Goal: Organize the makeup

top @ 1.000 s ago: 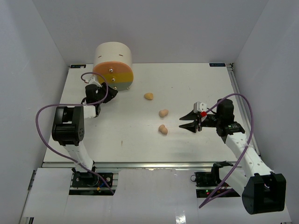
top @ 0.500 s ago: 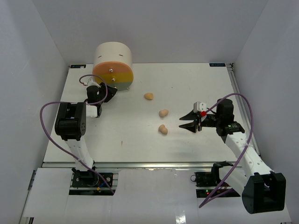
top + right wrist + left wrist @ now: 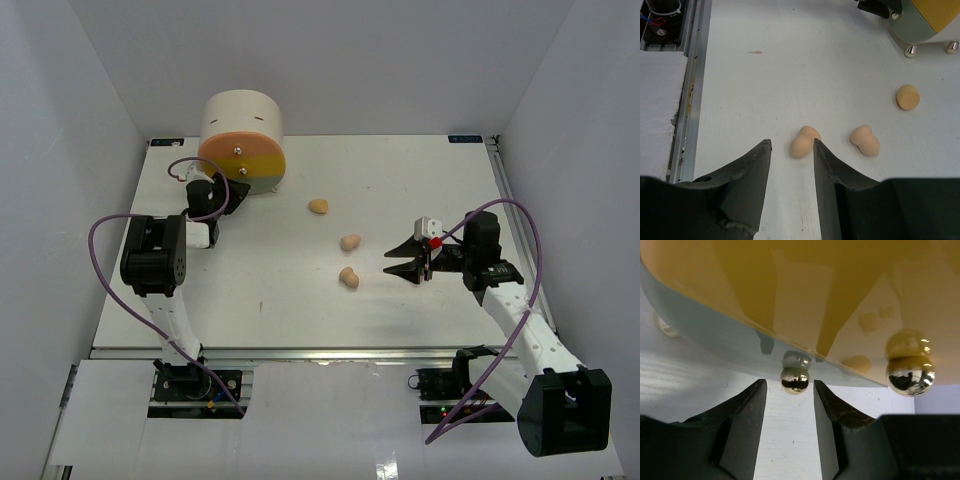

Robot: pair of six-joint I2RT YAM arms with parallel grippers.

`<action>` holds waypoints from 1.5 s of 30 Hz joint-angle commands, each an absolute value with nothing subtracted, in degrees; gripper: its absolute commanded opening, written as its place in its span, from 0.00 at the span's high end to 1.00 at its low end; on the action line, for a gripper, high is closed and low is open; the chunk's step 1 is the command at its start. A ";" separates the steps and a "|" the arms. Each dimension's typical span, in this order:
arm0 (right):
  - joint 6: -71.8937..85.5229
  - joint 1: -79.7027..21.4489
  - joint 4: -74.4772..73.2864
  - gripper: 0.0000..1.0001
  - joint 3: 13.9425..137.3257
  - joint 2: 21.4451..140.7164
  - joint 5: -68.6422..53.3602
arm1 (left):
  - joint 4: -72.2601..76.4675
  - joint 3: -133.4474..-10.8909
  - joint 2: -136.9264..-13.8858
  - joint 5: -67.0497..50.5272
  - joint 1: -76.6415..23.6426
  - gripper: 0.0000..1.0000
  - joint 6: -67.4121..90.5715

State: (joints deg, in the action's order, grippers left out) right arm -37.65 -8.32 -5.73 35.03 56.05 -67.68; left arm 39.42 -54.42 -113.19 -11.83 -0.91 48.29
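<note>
Three tan egg-shaped sponges lie on the white table mid-field. In the right wrist view the nearest sponge sits just past my right gripper, beside its right fingertip; the jaws are open and hold nothing. Two more sponges lie farther off. My left gripper is open at the lower front of the round drawer unit. A small gold knob sits at its fingertips, apart from both. Palettes and compact are out of view.
A second gold knob sits to the right on the yellow front. The unit stands on small metal feet. The table's near edge has a metal rail. Grey walls enclose the table on three sides.
My left arm has edged closer to the drawer unit and its jaws have narrowed a little. The right arm and the sponges have not moved.
</note>
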 commanded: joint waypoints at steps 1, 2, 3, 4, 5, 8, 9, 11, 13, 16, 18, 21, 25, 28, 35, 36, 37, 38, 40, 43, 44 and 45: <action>-37.35 -8.00 -3.88 0.54 37.02 56.35 -68.73 | 41.41 -56.50 -113.50 -12.00 -0.51 0.47 49.31; -37.35 -8.00 -3.92 0.54 37.05 56.39 -68.73 | 41.23 -56.68 -113.57 -11.89 -0.48 0.48 49.31; -37.35 -8.00 -3.95 0.54 37.09 56.42 -68.73 | 41.05 -56.86 -113.64 -11.78 -0.44 0.48 49.31; -37.35 -8.00 -3.89 0.54 37.09 56.30 -68.73 | 41.05 -57.05 -113.89 -11.78 -0.38 0.49 49.49; -37.35 -8.00 -3.90 0.54 37.09 56.25 -68.73 | 40.98 -57.28 -114.18 -11.90 -0.32 0.51 49.69; -37.35 -7.91 -3.91 0.54 37.09 56.16 -68.64 | 41.03 -58.01 -115.22 -12.74 -0.26 0.58 50.39; -37.35 -7.91 -3.92 0.54 37.09 56.16 -68.64 | 41.38 -57.98 -115.41 -13.06 -0.26 0.62 50.70; -37.35 -7.86 -3.91 0.54 37.09 56.16 -68.64 | 41.80 -57.73 -115.57 -13.77 -0.26 0.67 51.11; -37.35 -7.79 -3.95 0.54 37.09 56.16 -68.67 | 42.04 -57.19 -115.37 -14.27 -0.26 0.70 51.21; -37.35 -7.73 -3.96 0.54 37.09 56.15 -68.75 | 42.47 -55.83 -114.46 -14.85 -0.28 0.72 50.91; -37.35 -7.73 -3.90 0.54 37.09 56.13 -68.76 | 42.82 -54.38 -113.26 -15.65 -0.29 0.74 50.46; -37.35 -7.76 -3.95 0.54 37.09 56.05 -68.62 | 44.22 -51.93 -111.03 -17.30 -0.26 0.76 50.40; -37.35 -7.73 -3.93 0.54 37.09 55.99 -68.47 | 46.34 -47.17 -108.00 -18.29 -0.26 0.77 50.80; -37.35 -7.54 -3.89 0.54 37.00 55.72 -68.47 | 47.64 -42.68 -104.64 -18.90 -0.28 0.78 50.77; -37.35 -7.30 -3.87 0.54 36.92 55.55 -68.29 | 51.88 -33.95 -99.46 -20.31 -0.44 0.78 52.55; -37.35 -7.29 -3.87 0.54 36.99 55.56 -68.29 | 52.23 -33.80 -98.93 -20.41 -0.44 0.78 52.57; -37.35 -7.21 -3.87 0.54 36.91 55.72 -68.29 | 52.45 -32.51 -98.53 -20.67 -0.44 0.76 52.72; -37.35 -7.21 -3.87 0.54 36.91 55.73 -68.20 | 52.10 -32.18 -98.44 -20.92 -0.44 0.74 52.56; -37.35 -7.21 -3.94 0.53 36.91 55.94 -68.06 | 50.73 -32.75 -98.36 -20.99 -0.44 0.63 52.27; -37.18 -7.12 -3.96 0.50 36.87 55.99 -67.36 | 48.89 -33.76 -97.81 -20.96 -0.44 0.39 52.16; -37.18 -7.12 -3.96 0.49 36.83 55.99 -67.06 | 48.32 -34.02 -97.45 -20.92 -0.44 0.35 52.10; -37.18 -7.12 -3.96 0.47 36.79 56.06 -66.83 | 47.54 -34.40 -96.82 -20.92 -0.40 0.32 51.73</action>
